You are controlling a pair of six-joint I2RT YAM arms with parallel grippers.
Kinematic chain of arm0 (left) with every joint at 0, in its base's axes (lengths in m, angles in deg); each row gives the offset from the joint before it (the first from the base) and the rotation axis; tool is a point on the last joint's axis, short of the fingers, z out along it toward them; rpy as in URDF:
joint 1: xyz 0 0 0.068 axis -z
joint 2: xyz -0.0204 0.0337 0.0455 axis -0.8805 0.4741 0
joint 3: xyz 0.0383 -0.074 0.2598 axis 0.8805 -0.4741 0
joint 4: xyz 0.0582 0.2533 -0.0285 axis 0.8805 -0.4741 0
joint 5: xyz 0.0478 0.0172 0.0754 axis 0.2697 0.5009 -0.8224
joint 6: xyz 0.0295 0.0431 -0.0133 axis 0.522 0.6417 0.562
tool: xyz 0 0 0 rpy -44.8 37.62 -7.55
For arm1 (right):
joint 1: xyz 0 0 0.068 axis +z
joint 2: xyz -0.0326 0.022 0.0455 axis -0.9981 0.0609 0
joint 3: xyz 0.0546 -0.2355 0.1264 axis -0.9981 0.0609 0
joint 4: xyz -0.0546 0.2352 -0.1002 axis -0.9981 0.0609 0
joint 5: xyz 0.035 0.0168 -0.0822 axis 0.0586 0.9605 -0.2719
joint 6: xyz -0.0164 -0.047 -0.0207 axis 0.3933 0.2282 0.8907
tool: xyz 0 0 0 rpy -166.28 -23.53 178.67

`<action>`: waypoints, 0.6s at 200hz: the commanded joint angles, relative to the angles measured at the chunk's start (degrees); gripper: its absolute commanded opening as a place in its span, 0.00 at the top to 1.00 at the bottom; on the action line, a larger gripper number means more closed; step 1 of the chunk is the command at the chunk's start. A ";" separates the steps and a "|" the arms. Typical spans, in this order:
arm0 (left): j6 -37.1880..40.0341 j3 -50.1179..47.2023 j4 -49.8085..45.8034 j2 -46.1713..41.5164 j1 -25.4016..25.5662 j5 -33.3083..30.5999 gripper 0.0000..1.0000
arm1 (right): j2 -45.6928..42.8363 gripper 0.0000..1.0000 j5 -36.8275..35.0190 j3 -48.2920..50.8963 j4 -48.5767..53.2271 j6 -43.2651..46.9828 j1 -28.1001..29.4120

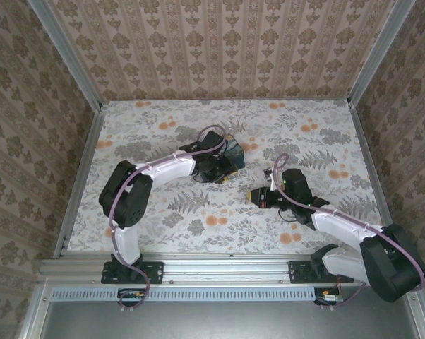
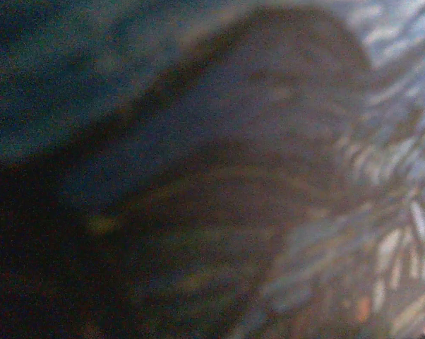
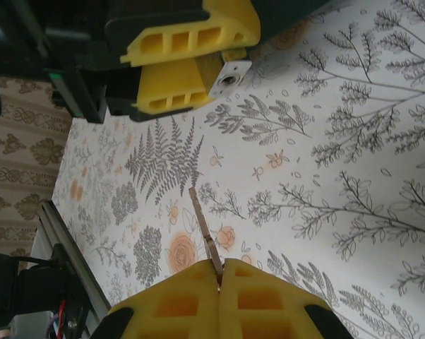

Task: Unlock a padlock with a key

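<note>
The right gripper (image 3: 220,272) has two yellow plastic fingers pressed tight together. They pinch the thin dark metal key (image 3: 204,229). The key sticks out from the fingertips and hangs a little above the flat table with the flower-print cover (image 3: 339,176). It points out over a fern leaf and an orange flower in the print. From above, this gripper (image 1: 257,196) is near the middle of the table (image 1: 163,134), with bare cover all around it.

The left gripper (image 1: 219,171) is further back, right up against the small dark blue box (image 1: 234,150). The black wrist and a loop of purple cable (image 1: 207,131) cover most of it from above. But its fingers are a little open and holding something. The left wrist view is very blurry: a dark blue shape (image 2: 71,70) is close to the camera, and a bit of brush-stroke print (image 2: 396,233) shows at the right. The small padlock is between the left gripper's fingers.

The two grippers are apart, with a strip of bare cover between them. Another purple cable (image 1: 277,166) curls over the right wrist. Brown patterned walls (image 1: 219,42) stand around three sides of the table. A grey metal rail (image 1: 212,267) runs along the near edge where both arms are fixed.
</note>
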 commanded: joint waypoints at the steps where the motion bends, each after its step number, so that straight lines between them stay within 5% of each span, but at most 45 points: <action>1: 1.39 -1.18 2.95 -3.12 -1.04 6.04 1.00 | 2.75 1.00 0.51 -2.99 -4.24 0.81 -1.22; 120: -7.42 -10.13 20.02 -4.64 -1.74 10.27 1.00 | 10.90 1.00 2.65 -7.42 -7.87 -3.44 -1.80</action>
